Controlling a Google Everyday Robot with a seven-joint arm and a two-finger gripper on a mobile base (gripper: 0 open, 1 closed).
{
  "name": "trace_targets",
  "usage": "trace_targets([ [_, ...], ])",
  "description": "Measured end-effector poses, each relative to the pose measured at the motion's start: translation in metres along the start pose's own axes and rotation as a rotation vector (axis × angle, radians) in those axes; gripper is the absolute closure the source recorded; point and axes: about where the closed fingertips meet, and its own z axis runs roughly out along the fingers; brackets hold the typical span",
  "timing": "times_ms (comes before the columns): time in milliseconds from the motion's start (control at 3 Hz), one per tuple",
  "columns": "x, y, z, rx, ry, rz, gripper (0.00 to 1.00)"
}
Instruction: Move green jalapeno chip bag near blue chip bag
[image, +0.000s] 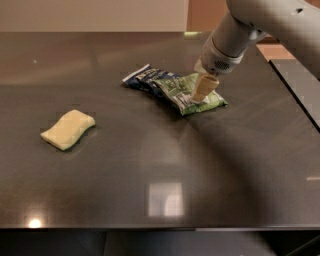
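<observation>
The green jalapeno chip bag (187, 94) lies flat on the dark table (160, 165), right of centre at the back. Its left end overlaps or touches the blue chip bag (145, 78), which lies just to its left. My gripper (202, 92) comes down from the upper right on the white arm (235, 35), and its beige tip is over the green bag's middle, at or just above its surface. I cannot tell whether it still holds the bag.
A pale yellow sponge (68, 129) lies on the left of the table, well away from the bags. The table's right edge (295, 95) runs diagonally near the arm. A bright reflection (164, 199) shows on the front of the table.
</observation>
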Motion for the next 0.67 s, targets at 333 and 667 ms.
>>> trace_targets([
  [333, -0.0003, 0.0004, 0.001, -0.002, 0.0, -0.001, 0.0],
  [667, -0.0003, 0.0004, 0.001, -0.002, 0.0, -0.001, 0.0],
])
